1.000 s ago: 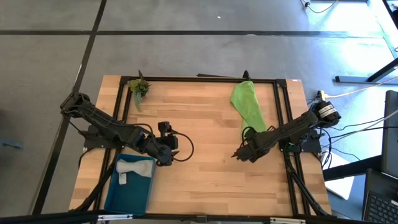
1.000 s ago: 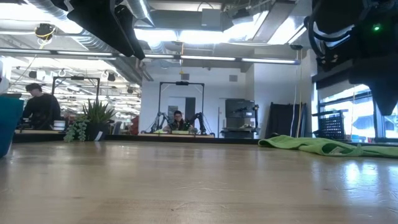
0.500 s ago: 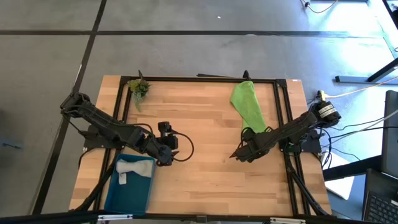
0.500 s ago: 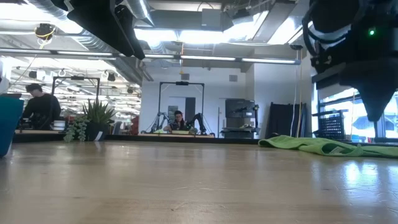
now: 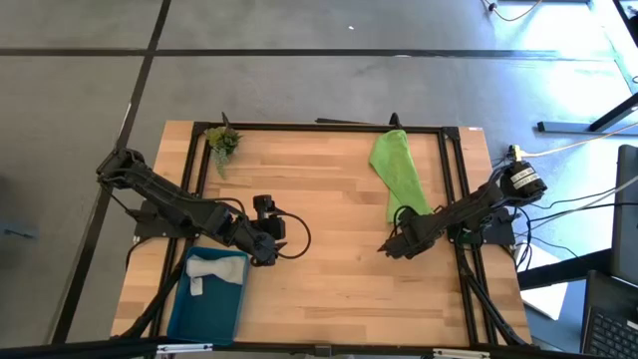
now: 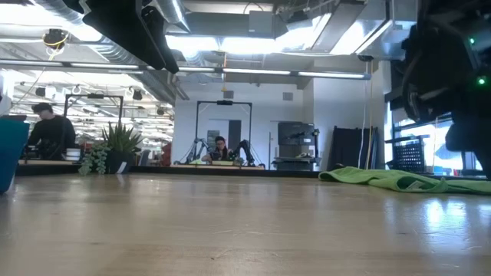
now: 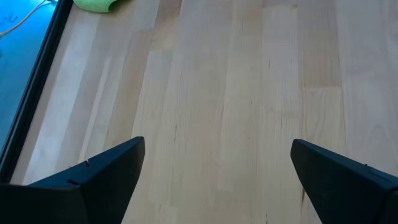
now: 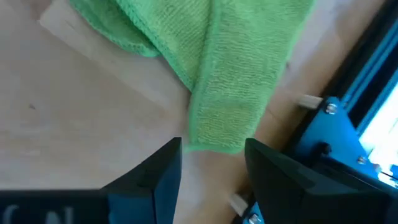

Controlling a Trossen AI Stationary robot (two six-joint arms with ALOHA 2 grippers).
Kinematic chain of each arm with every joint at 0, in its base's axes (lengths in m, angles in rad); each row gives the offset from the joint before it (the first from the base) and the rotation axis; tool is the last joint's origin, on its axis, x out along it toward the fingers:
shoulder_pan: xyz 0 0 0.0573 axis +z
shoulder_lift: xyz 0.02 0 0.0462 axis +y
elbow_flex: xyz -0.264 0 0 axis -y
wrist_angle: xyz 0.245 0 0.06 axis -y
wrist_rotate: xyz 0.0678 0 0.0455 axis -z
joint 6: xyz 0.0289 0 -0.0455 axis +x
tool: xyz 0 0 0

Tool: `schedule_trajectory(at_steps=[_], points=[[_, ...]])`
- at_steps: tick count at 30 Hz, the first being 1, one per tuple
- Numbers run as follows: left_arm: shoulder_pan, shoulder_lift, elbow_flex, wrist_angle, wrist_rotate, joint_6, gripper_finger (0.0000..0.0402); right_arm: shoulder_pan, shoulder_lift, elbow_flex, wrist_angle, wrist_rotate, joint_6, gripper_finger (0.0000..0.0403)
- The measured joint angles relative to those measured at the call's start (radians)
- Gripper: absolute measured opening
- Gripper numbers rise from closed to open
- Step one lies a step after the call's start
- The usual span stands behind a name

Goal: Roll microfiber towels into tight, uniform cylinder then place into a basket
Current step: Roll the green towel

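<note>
Wooden tabletop [image 5: 329, 209] carries our bright lime green microfiber towel [image 5: 399, 170], long axis running far to near. Our right gripper [image 5: 392, 244], fingers parted and empty, sits beside its near end; our open left gripper [image 5: 267, 237] is well apart.

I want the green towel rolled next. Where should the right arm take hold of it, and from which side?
Probably the narrow near end of the green towel, which lies flat and stretched lengthwise. The right gripper already sits just short of that edge with jaws apart, so coming in low along the table looks best.
</note>
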Motion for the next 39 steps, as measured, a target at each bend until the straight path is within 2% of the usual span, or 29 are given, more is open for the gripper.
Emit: schedule_trajectory(at_steps=[5,21,31,35,39], points=[[0.000,0.000,0.000,0.000,0.000,0.000,0.0395,0.000,0.000,-0.033,0.088,0.000,-0.013,0.0178],[0.000,0.000,0.000,0.000,0.000,0.000,0.0395,0.000,0.000,-0.033,0.064,0.002,-0.013,0.0178],[0.000,0.000,0.000,0.000,0.000,0.000,0.0395,0.000,-0.003,-0.118,0.111,-0.045,-0.009,0.0176],[0.000,0.000,0.000,0.000,0.000,0.000,0.0395,-0.003,-0.002,-0.119,0.115,-0.053,-0.009,0.0156],[0.000,0.000,0.000,0.000,0.000,0.000,0.0395,-0.003,-0.001,-0.121,0.125,-0.058,-0.009,0.0109]])
